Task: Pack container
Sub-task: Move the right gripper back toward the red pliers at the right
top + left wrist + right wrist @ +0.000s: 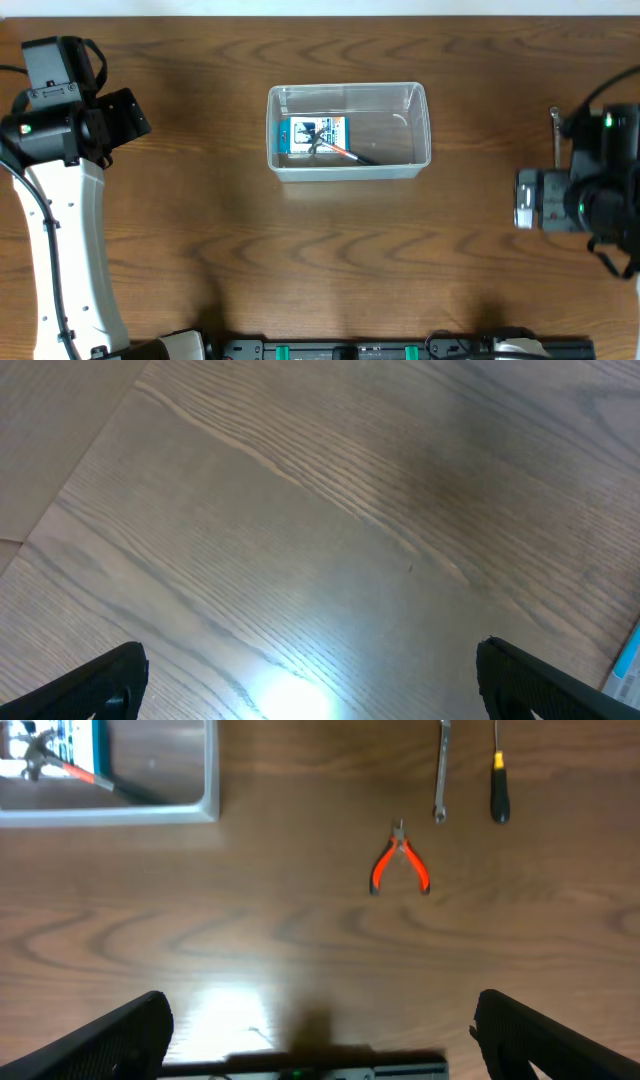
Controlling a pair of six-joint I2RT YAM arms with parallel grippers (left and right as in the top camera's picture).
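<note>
Your packing looks partly done — the container (348, 172), mid-width on the desk (200, 250) toward its far edge, holds a box (300, 135) and tool (342, 150), with pliers (400, 848), wrench (441, 770) and screwdriver (499, 790) outside; left gripper (310, 652) and right gripper (320, 1003) spread wide, empty.

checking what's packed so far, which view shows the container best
Overhead: the whole container shows, rim and contents. The right wrist view cuts it to one corner; the left wrist view shows mostly table.

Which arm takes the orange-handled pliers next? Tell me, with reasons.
Right. Its pincer is open, with the pliers lying ahead of it on the table; the left wrist view shows no tool at all.
</note>
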